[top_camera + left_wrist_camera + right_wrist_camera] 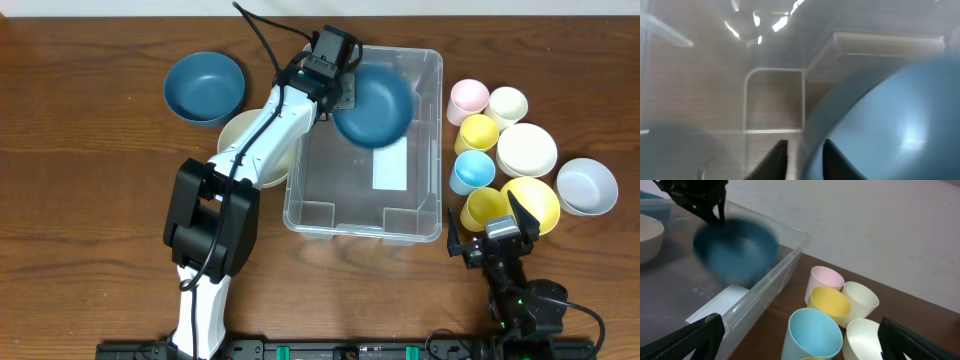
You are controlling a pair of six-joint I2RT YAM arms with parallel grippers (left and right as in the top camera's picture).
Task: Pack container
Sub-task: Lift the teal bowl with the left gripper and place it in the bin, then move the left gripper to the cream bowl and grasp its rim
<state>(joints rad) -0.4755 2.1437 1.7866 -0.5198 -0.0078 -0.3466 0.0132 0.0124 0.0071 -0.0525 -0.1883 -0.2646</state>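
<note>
Left gripper (343,97), overhead: at the rim of a smooth, round dark-blue bowl (373,103) inside the container (330,185), a clear rounded-corner plastic bin mid-table with a white label (390,165) on its floor.
Left wrist: jaws slightly parted, rim between them, unclamped.
Right wrist: right gripper (800,340) spread wide, empty, facing glossy pastel cups (827,302).

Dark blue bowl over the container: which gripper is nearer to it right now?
Left. The left gripper is at the rim of the dark blue bowl, over the container; the right gripper is off past the container's near right corner, by a yellow cup.
</note>
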